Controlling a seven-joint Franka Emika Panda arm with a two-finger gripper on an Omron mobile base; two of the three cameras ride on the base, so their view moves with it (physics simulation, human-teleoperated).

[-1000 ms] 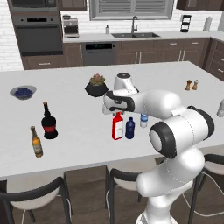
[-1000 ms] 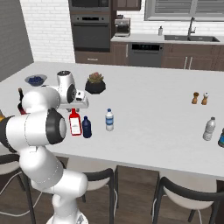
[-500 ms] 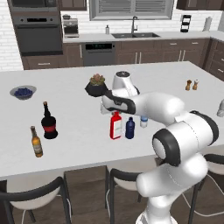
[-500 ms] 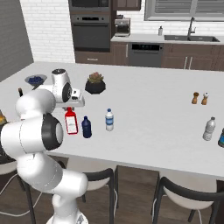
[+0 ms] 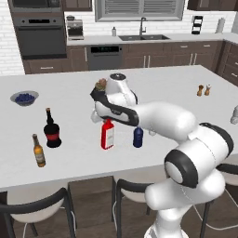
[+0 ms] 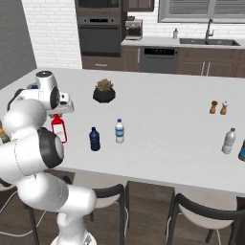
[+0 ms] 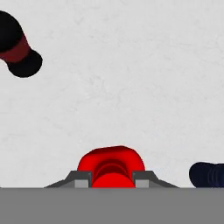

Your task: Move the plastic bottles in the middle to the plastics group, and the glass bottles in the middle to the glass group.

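Near the front edge of the bench [image 5: 186, 88], toward its left end, my jaws are closed on the cap of the red bottle [image 5: 107, 135], which is being carried upright to the left. Gripper [image 7: 112, 180] sits directly over the cap, one finger on each side. Just right of it stands the blue bottle [image 5: 137, 137], then the water bottle [image 6: 119, 131]. Dark round bottle [image 5: 51, 131] and beer bottle [image 5: 38, 151] stand close together toward the left end.
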